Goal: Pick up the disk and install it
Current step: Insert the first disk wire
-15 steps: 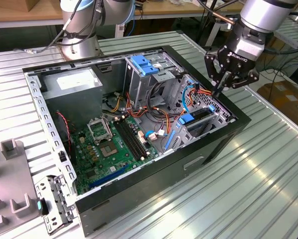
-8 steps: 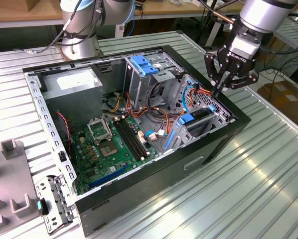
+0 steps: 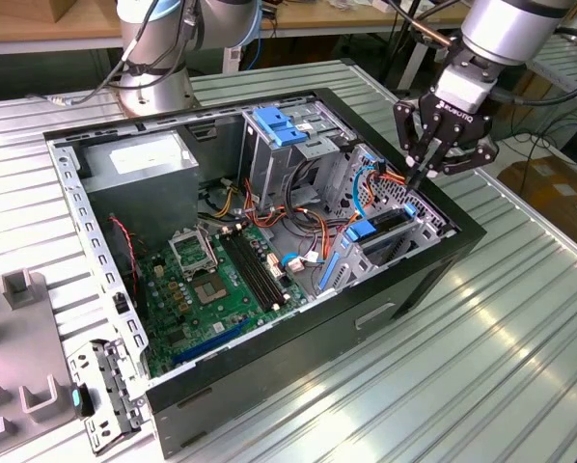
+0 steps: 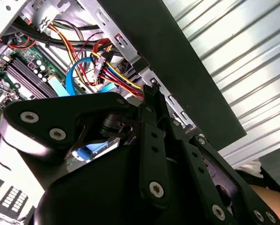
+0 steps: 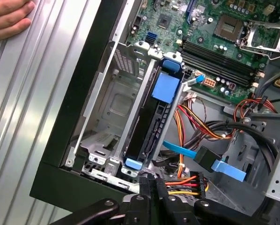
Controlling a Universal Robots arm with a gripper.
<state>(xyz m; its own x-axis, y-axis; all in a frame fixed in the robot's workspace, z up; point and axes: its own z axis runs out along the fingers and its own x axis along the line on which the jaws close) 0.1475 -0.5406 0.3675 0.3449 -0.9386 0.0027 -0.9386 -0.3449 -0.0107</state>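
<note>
Overhead, the black two-fingered tool (image 3: 429,170), fingertips pinched together on a thin dark object, hovers at the open black computer case's (image 3: 404,280) right rim; just below it, the blue-railed grey metal disk (image 5: 151,123) stands on edge in its bay.

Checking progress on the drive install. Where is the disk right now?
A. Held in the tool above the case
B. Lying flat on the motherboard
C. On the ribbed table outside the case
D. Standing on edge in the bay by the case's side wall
D: in the first wrist view the disk stands on edge in the metal bay, blue rails showing at both ends; the tool hovers above that corner of the case.
</note>
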